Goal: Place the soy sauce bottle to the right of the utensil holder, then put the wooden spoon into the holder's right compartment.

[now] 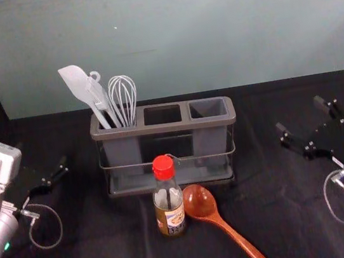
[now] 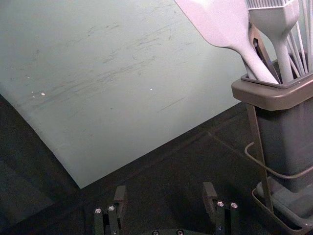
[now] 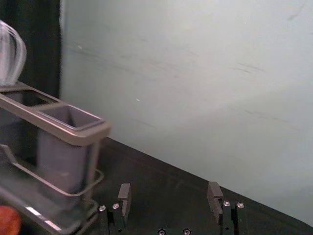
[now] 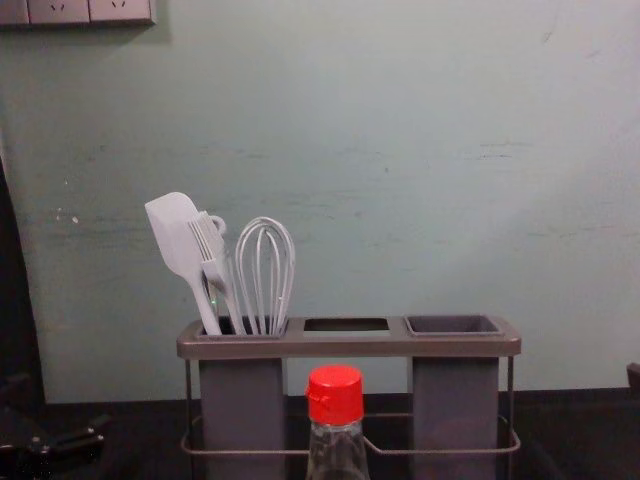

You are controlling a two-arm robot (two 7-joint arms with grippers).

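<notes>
In the head view, the soy sauce bottle (image 1: 170, 209), red-capped, stands upright before the utensil holder (image 1: 178, 126). Close beside its right side lies the wooden spoon (image 1: 199, 202), bowl toward the holder and handle running to the front right. The holder's right compartment (image 1: 207, 108) has nothing standing in it. My left gripper (image 1: 44, 166) is left of the holder, and my right gripper (image 1: 300, 116) is off to its right, both away from bottle and spoon. Fingers stand apart with nothing between them on the left gripper (image 2: 165, 191) and the right gripper (image 3: 169, 190) in their wrist views.
A white spatula (image 4: 175, 235), a brush (image 4: 212, 250) and a whisk (image 4: 265, 270) stand in the holder's left compartment. Behind the black-covered table (image 1: 312, 212) rises a pale wall (image 1: 221, 26). Black cloth hangs at the far left.
</notes>
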